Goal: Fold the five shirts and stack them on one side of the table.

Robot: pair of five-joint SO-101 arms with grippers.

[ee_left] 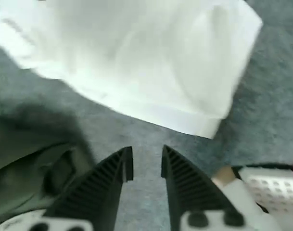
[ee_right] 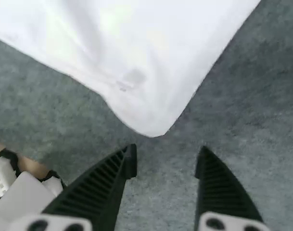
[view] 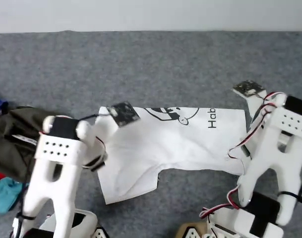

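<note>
A white printed shirt (view: 180, 144) lies flat, partly folded, near a crumpled heap of coloured shirts (view: 12, 144).

White shirt (view: 190, 144) lies spread on grey table (view: 141, 64).

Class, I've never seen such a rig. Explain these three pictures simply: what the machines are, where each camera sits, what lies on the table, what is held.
Two white robot arms stand at a grey table. One picture looks down from above; the others come from a camera on each arm's wrist. A white shirt lies flat, a pile of other shirts beside it. The left gripper and right gripper are both open near the shirt's edges, holding nothing.
</note>
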